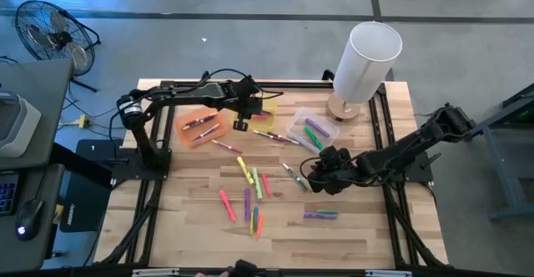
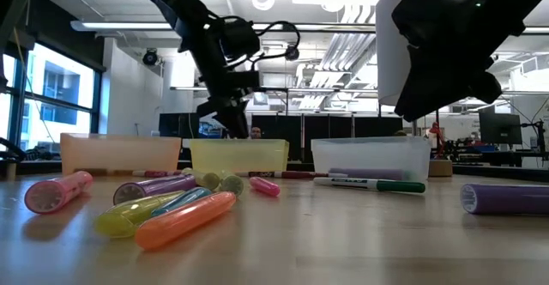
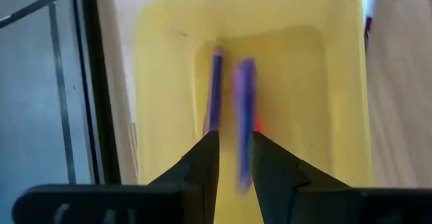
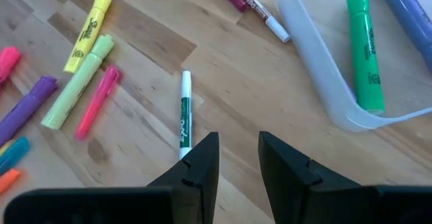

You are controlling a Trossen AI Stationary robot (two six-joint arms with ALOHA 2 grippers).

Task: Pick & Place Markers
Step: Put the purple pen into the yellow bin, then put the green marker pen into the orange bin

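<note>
Left gripper point(image 1: 244, 108): it is held above the yellow bin point(image 3: 337, 62) at the far side of the table point(image 1: 367, 227); in the left wrist view the fingers point(image 3: 202, 163) are seen slightly apart, with a blurred purple marker point(image 3: 244, 116) in the gap between their tips and the bin floor. Whether that marker is touched by the fingers cannot be told.

Yellow bin contents: a second purple marker point(image 3: 214, 92) is seen lying beside the blurred one, and a trace of red-orange shows next to them.

Right gripper point(image 1: 321, 173): it is held low over the table, near the clear bin point(image 4: 317, 82); the fingers point(image 4: 202, 163) are parted and nothing is clamped between them.

Green-banded white marker point(image 4: 183, 116): it lies on the wood just ahead of the right fingertips, apart from them.

Clear bin contents: a green marker point(image 4: 364, 48) and part of a purple one are seen inside.

Orange bin point(image 1: 200, 127): it stands beside the yellow bin, with red markers in it.

Loose markers point(image 1: 250, 189): yellow, pink, green, purple and orange ones are scattered over the middle of the table, and two more lie toward the near right.
</note>
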